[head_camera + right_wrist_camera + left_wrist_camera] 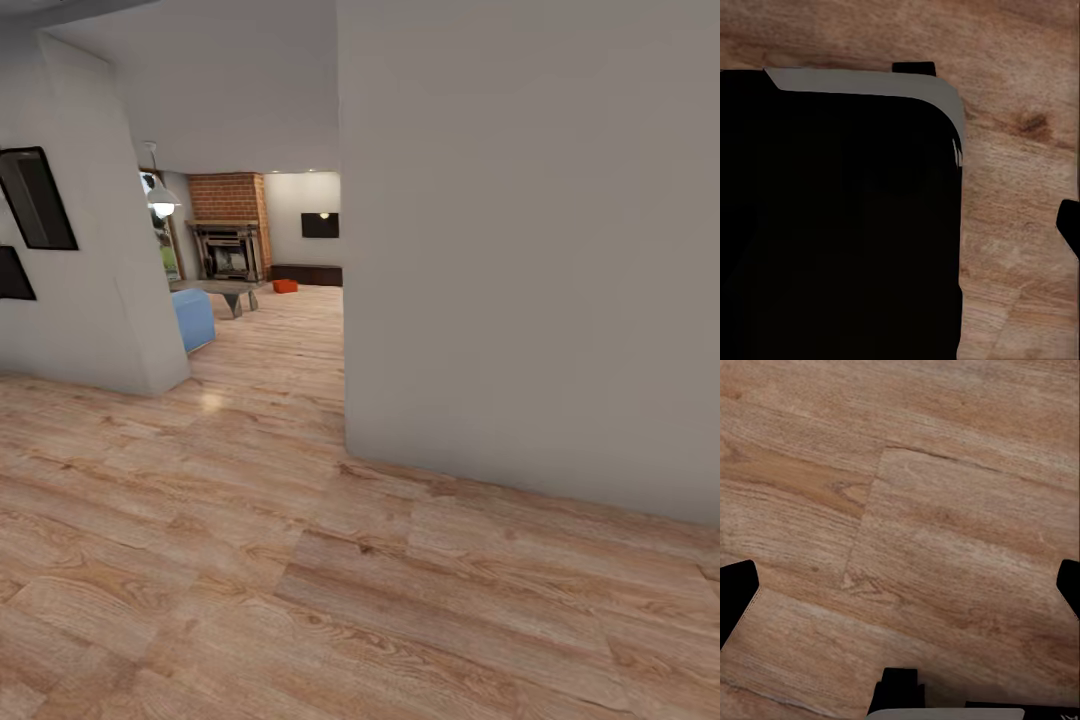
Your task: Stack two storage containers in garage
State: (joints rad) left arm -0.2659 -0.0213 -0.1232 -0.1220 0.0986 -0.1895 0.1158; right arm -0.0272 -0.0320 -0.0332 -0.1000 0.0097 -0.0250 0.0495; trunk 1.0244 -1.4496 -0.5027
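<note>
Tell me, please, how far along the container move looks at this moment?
Nothing looks done. One small orange-red plastic container sits far off on the light wood plank floor near the brick fireplace. The left hand is open over bare planks, holding nothing. Left: reaching the containers, carrying both to the garage, stacking them.

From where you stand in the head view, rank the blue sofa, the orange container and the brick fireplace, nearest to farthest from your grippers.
Ranked from the robot, since the grippers hang near its base:
1. blue sofa, left, just beyond the wall corner.
2. orange container, on the wood floor, deeper into the living room.
3. brick fireplace, against the back wall.
</note>
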